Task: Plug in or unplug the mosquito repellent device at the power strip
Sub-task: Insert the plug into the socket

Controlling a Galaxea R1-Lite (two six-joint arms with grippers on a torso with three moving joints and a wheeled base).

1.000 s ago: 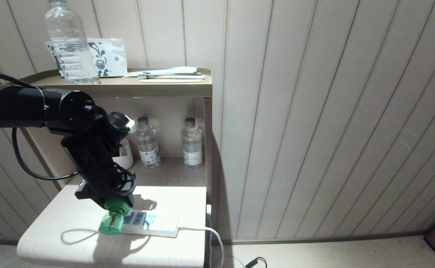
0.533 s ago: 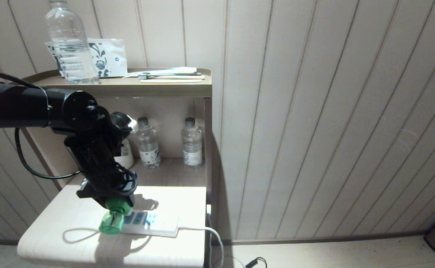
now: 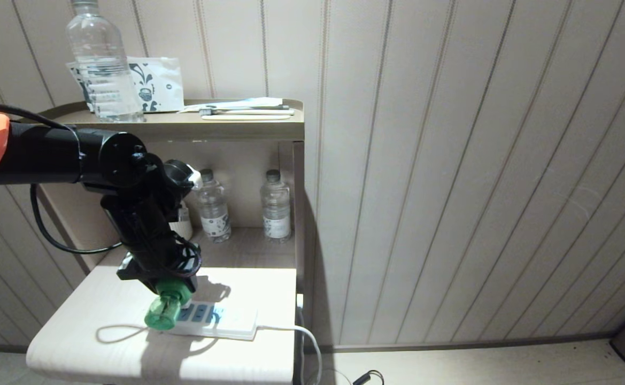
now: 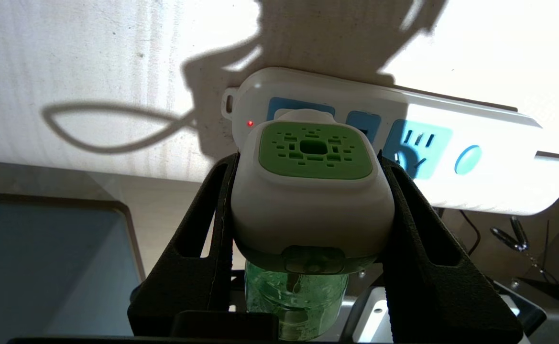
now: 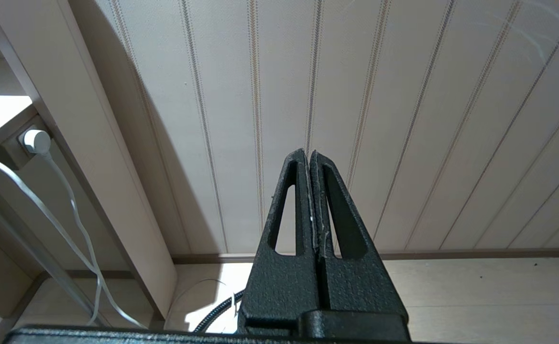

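Left gripper (image 4: 310, 200) is clamped on the mosquito repellent device (image 4: 312, 191), your two black textured fingers (image 4: 212, 224) pressing its smooth white sides. On its face you're looking at a rounded green square panel pierced with small slots, and behind the grip hangs the translucent green bottle (image 4: 296, 298) with liquid showing inside. Just past your fingertips the device's far end meets the power strip (image 4: 451, 148), at the socket end next to a small red light (image 4: 249, 123); you can't see the prongs, so whether it's seated isn't clear. That strip is flat glossy white plastic with pale blue socket faces and a round blue button (image 4: 467, 159), lying on a pale wood-grain table (image 3: 77, 331).

From the head view your arm comes down onto the strip (image 3: 226, 321), with the green bottle (image 3: 162, 315) sticking out toward the table's front edge. Beyond your gripper, on the lower shelf (image 3: 248, 251), two clear capped water bottles (image 3: 276, 206) stand upright with white labels, print too small to read. Up top, a larger clear bottle (image 3: 101, 64) stands before a white printed packet (image 3: 157, 85).

Right gripper (image 5: 310, 157) is off to the side facing the ribbed wall panelling, fingers pressed together on nothing.
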